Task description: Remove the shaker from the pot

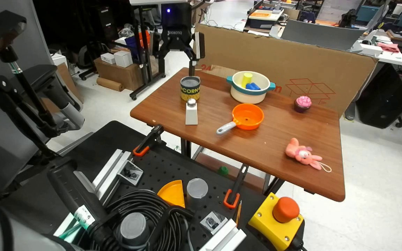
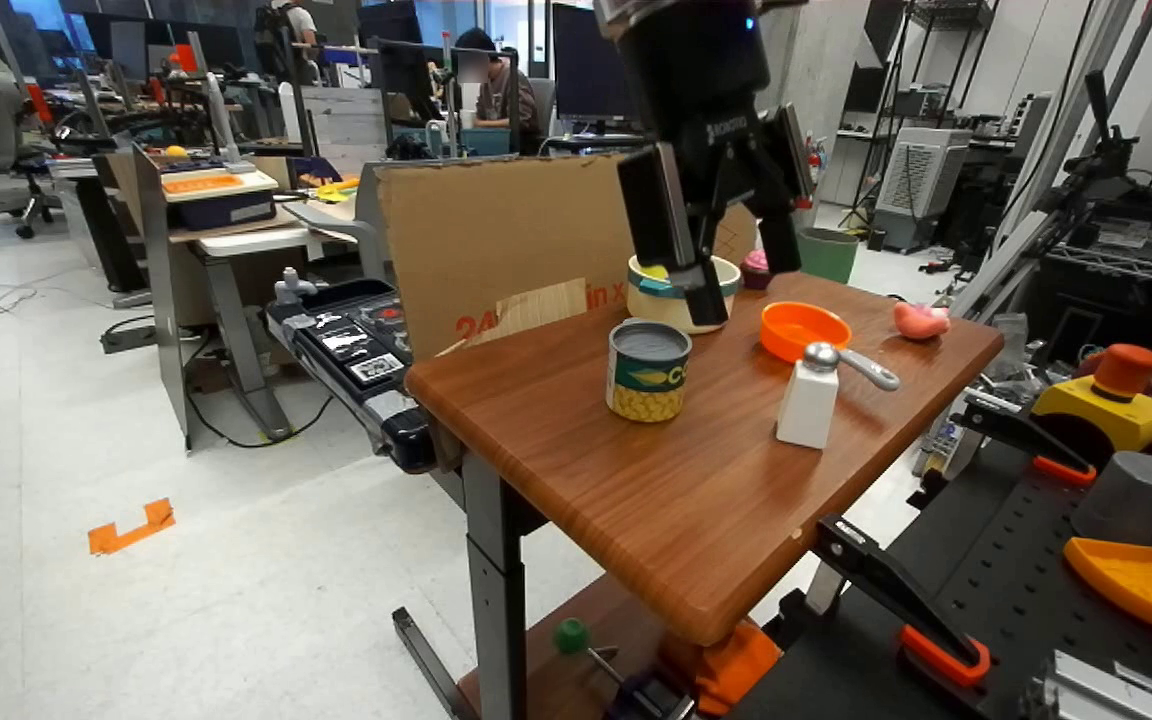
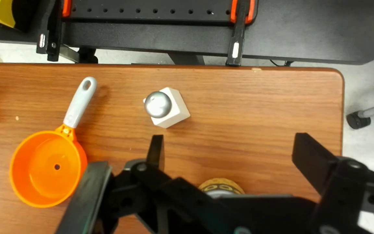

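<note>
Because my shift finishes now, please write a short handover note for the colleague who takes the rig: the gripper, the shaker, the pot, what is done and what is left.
Gripper: the gripper is open, holding nothing, raised above the wooden table.
Things: the shaker stands upright on the table; the orange pot sits on it too, apart from the shaker.
Done: the shaker is out of the orange pot.
Left: probably nothing with the shaker; perhaps only park the gripper.

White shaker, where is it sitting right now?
In an exterior view, the white shaker stands upright on the brown wood-grain table, left of the orange saucepan and just in front of the corn can.
</note>
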### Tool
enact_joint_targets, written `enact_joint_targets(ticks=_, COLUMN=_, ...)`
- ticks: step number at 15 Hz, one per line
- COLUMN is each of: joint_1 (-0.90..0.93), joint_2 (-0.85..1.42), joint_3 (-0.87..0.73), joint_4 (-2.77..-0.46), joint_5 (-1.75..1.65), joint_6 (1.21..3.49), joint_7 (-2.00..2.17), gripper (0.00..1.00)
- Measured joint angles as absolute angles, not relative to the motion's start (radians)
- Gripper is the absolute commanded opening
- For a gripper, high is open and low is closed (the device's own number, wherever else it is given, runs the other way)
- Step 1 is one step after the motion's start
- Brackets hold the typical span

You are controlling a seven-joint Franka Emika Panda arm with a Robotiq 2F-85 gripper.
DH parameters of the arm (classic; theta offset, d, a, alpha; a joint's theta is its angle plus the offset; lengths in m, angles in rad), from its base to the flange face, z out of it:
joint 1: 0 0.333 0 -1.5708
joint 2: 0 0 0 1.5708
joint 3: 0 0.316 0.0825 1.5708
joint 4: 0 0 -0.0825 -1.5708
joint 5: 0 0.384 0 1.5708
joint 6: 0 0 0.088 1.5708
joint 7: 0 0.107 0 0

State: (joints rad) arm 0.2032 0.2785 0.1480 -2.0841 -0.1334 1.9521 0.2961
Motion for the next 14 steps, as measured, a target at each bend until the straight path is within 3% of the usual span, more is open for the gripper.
enact_joint_targets(ticks=14, joint_1=0.157, joint_2=-0.043, joint_3=0.133, joint_4=-2.183, joint_5=-0.124, joint_6=1.962, joint_7=0.378, gripper=1.00)
